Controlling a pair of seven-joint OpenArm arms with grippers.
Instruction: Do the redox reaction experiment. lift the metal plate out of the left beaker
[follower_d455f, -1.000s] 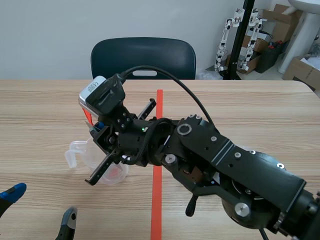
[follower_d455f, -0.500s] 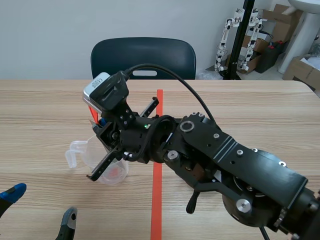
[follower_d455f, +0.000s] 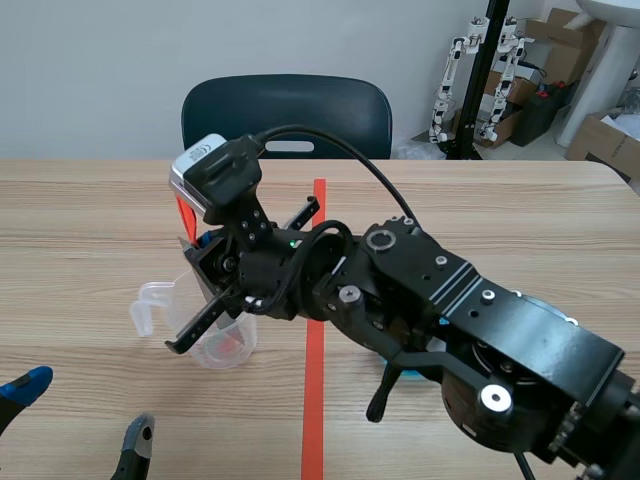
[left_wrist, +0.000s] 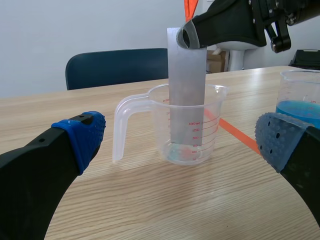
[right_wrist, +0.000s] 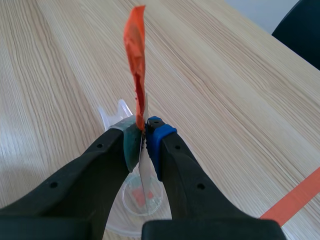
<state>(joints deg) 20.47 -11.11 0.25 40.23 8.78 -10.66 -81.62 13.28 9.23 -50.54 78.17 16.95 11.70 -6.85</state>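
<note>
A clear plastic beaker (follower_d455f: 214, 338) with a handle stands left of the tape line. A grey metal plate (left_wrist: 186, 75) with an orange-red tab (right_wrist: 137, 60) at its top stands upright in the beaker (left_wrist: 189, 127). My right gripper (right_wrist: 145, 141) is shut on the plate just under the tab. The plate's lower part (right_wrist: 146, 175) is still inside the beaker (right_wrist: 125, 220). My right arm crosses the middle to get there, its gripper (follower_d455f: 203, 243) above the beaker. My left gripper (follower_d455f: 80, 418) is open near the table's front left, facing the beaker, nothing between its fingers (left_wrist: 82, 137).
A second beaker (left_wrist: 301, 100) holding blue liquid stands to the right of the first; the right arm hides it in the scene view. A dark chair (follower_d455f: 286, 115) stands at the table's far edge. The orange-red tape line (follower_d455f: 314, 395) runs down the middle.
My right gripper has risen a little with the plate and its tab. The beaker and the left gripper have stayed in place.
</note>
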